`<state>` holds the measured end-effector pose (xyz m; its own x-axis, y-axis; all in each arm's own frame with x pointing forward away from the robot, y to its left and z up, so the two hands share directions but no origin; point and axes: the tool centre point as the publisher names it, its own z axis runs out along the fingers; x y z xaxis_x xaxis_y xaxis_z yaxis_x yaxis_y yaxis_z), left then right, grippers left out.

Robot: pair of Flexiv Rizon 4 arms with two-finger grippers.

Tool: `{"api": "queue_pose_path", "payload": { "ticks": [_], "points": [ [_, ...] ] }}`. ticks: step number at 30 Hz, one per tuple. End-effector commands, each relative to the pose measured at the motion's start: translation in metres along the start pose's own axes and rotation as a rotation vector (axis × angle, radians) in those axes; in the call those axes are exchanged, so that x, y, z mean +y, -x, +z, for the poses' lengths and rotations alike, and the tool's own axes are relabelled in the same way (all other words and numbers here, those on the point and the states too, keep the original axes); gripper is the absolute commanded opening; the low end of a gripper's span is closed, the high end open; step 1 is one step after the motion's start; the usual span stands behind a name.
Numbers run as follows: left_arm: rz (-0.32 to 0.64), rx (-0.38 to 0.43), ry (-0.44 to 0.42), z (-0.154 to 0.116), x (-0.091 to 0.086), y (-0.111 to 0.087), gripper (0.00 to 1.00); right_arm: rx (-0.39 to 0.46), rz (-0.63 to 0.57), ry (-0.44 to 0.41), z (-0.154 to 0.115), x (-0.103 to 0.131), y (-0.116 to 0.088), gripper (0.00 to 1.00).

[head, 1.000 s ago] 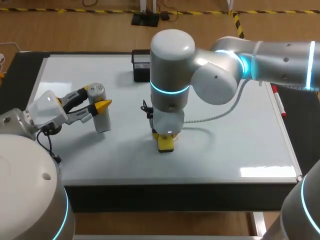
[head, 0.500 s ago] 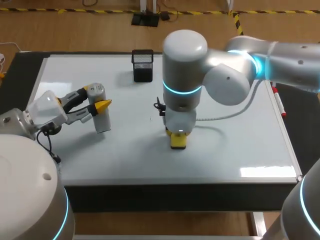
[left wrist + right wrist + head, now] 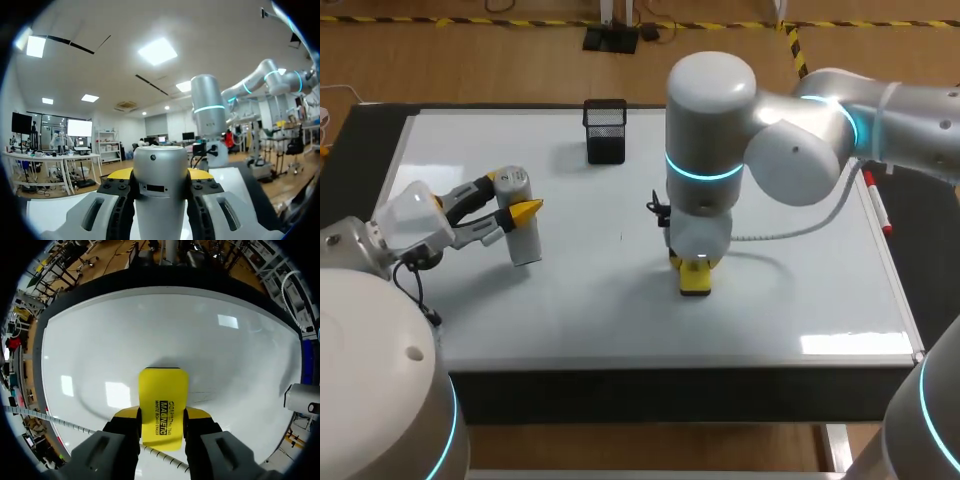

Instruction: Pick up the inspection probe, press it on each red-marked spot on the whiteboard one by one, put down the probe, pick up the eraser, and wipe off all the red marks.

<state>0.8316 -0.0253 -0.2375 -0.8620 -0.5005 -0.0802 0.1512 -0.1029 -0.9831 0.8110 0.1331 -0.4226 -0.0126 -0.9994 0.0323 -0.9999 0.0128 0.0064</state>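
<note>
Your right gripper has slid the eraser across the whiteboard toward your right side, in two even steps. The arm has swung with it, so the black holder now shows whole.

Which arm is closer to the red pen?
Right. The right arm holds the yellow eraser in the middle of the whiteboard, toward the red pen. The left arm holds the probe at the opposite side.
</note>
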Motion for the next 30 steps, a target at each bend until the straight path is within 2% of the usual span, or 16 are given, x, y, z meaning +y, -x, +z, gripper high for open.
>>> {"api": "queue_pose_path", "payload": {
  "ticks": [1,8,30],
  "points": [
    [0.001,-0.002,-0.001,0.0,-0.001,0.0,0.0,0.001,0.001,0.006,-0.016,-0.008,-0.013,0.0],
    [0.001,-0.002,-0.001,0.0,-0.001,0.0,0.0,0.017,0.038,-0.029,-0.039,-0.024,-0.032,0.0],
    [0.001,-0.002,-0.001,0.0,-0.001,0.0,0.0,0.017,0.038,-0.029,-0.039,-0.024,-0.032,0.0]
  ]
}}
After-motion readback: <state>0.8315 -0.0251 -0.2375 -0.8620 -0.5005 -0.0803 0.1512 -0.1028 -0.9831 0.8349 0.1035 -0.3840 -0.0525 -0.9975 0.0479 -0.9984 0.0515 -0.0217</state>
